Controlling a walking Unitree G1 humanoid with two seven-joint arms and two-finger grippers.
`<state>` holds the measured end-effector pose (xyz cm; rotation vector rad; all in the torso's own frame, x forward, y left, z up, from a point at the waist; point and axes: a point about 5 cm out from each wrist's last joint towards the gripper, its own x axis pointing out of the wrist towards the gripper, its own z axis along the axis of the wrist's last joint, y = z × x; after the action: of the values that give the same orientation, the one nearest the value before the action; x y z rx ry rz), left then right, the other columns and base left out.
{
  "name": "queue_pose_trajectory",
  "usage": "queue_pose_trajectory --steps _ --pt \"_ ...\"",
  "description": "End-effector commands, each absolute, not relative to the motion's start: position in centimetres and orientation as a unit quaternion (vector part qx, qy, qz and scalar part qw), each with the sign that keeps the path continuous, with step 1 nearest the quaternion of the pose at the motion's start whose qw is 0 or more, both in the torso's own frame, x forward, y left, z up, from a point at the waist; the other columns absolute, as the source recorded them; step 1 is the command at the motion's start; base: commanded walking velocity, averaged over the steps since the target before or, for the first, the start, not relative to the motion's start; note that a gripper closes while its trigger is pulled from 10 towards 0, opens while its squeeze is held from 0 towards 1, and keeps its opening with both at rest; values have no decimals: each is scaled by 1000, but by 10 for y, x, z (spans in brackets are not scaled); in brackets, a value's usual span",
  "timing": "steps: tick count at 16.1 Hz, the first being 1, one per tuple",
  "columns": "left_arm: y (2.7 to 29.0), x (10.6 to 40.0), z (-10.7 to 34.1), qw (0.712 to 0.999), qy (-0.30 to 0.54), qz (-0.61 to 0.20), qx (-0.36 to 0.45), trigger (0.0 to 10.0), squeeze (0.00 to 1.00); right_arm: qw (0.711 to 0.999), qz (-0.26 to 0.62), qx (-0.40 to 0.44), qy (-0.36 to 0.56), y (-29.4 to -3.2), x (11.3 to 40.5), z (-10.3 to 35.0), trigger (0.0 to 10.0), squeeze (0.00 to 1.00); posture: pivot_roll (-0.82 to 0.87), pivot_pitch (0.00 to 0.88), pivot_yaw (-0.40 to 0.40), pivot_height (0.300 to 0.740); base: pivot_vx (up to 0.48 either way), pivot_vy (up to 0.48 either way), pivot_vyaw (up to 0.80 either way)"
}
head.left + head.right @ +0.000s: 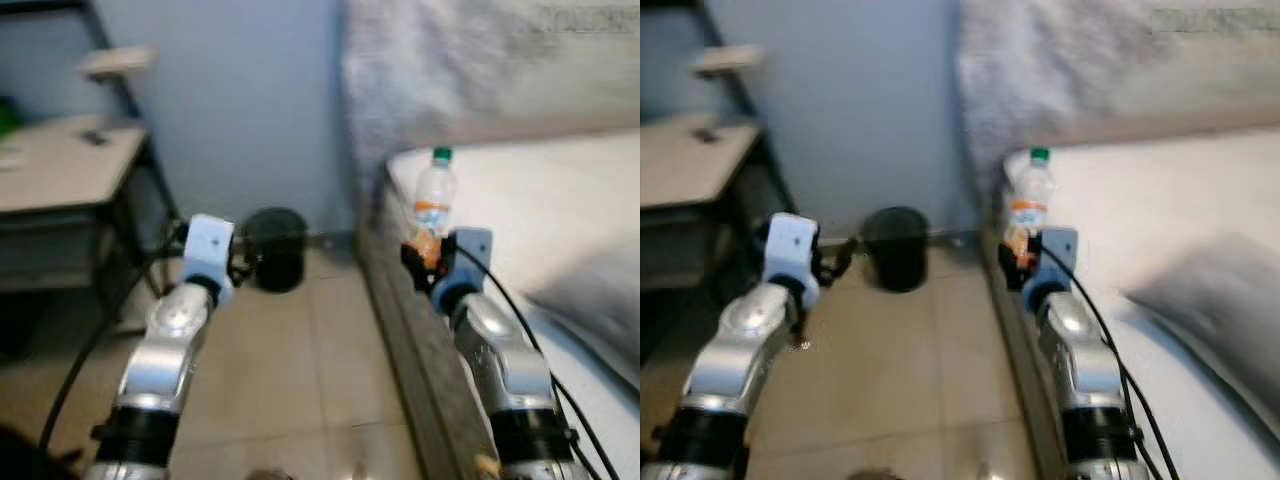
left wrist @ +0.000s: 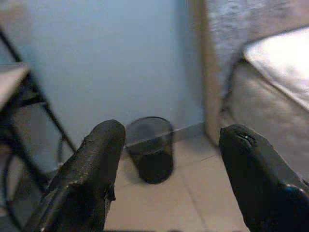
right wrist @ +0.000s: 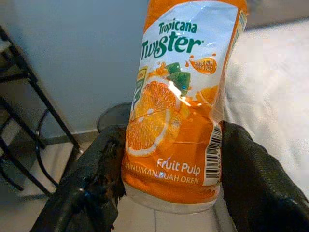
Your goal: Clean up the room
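My right gripper is shut on an orange juice bottle with a Tropicana Twister label, holding it upright near its base. The same bottle has a green cap and stands up above my right gripper beside the bed's edge. A black wire wastebasket stands on the floor against the blue wall, ahead and between my arms. My left gripper is open with nothing between its fingers and points at the wastebasket.
A bed with a white mattress and grey frame runs along the right. A light desk on black legs stands at the left. Tiled floor lies open between them.
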<state>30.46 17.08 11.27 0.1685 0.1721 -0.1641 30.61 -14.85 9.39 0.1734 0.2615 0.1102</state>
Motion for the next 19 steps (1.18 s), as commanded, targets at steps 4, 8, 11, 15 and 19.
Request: queue_pose_trajectory --steps 4,8,11,15,19 --pt "176 308 118 990 81 -81 85 10000 0 992 50 40 113 -145 311 100 10000 0 -1 0 15 740 345 0 0" --pt "177 310 122 990 75 -84 86 10000 0 992 31 32 114 -150 314 99 10000 0 7 0 11 740 353 0 0" --pt "176 309 122 988 70 -97 97 10000 0 995 13 22 101 -154 315 100 10000 0 8 0 12 740 351 0 0" --pt "176 310 124 990 70 -92 84 10000 0 994 13 30 101 -153 316 101 10000 0 -3 0 18 740 347 0 0" --pt "174 311 124 989 70 -96 84 10000 0 994 12 27 101 -153 317 101 10000 0 -12 0 24 740 347 0 0"
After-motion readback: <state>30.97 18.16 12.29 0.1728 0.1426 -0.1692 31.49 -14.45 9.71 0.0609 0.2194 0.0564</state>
